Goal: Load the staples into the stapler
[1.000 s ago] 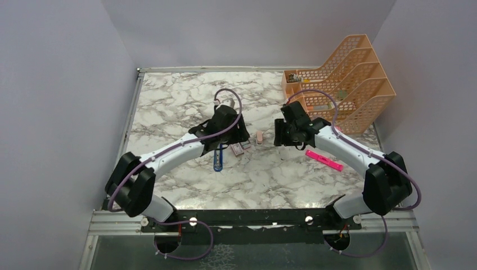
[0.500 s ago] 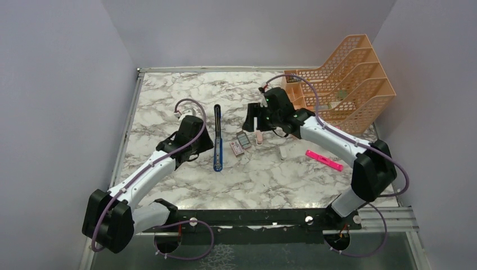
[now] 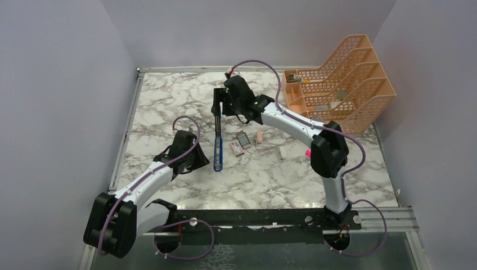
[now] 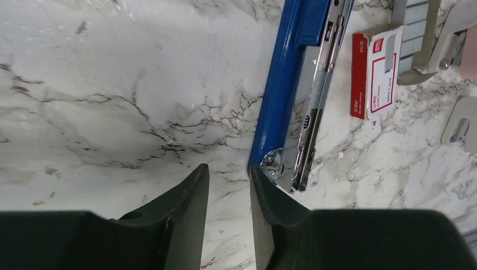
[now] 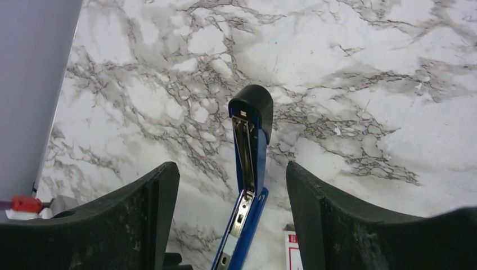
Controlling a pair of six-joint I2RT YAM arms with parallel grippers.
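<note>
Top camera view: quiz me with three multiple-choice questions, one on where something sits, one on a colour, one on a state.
1. Where is the staple box?
A. on top of the stapler
B. just right of the stapler
C. left of the stapler

2. What colour is the stapler's base?
A. green
B. yellow
C. blue

3. How do the right gripper's jaws stand?
A. wide open
B. shut on the stapler
C. shut, with nothing between

Answers: B, the top view shows the box close by on the stapler's right. C, the left wrist view shows a blue base. A, the fingers stand well apart either side of the stapler's end.
</note>
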